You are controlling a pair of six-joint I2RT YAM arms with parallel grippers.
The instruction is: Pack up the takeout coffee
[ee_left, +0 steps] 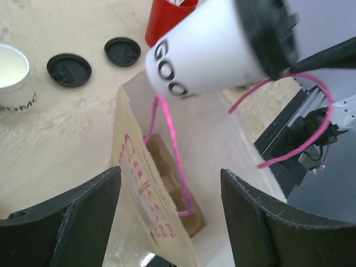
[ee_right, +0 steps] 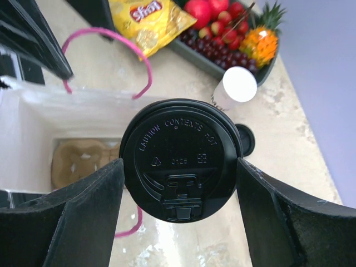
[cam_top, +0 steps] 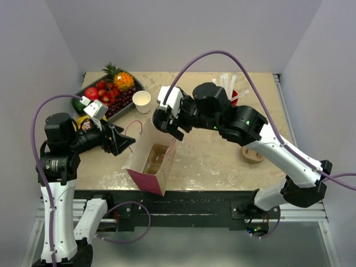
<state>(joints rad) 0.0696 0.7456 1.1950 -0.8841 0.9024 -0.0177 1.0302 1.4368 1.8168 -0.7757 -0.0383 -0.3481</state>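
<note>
1. Currently the desk carries an open paper bag, standing upright with a cardboard carrier at its bottom.
2. Right hand grips the takeout coffee at its lid end and holds it tilted in the air, just above the bag mouth.
3. Left hand is spread wide and empty, beside the bag, near a pink handle.
4. Black lid is already on the white cup, so capping looks done.
5. Left to do: lower the cup into the carrier and let go. Probably past halfway.
</note>
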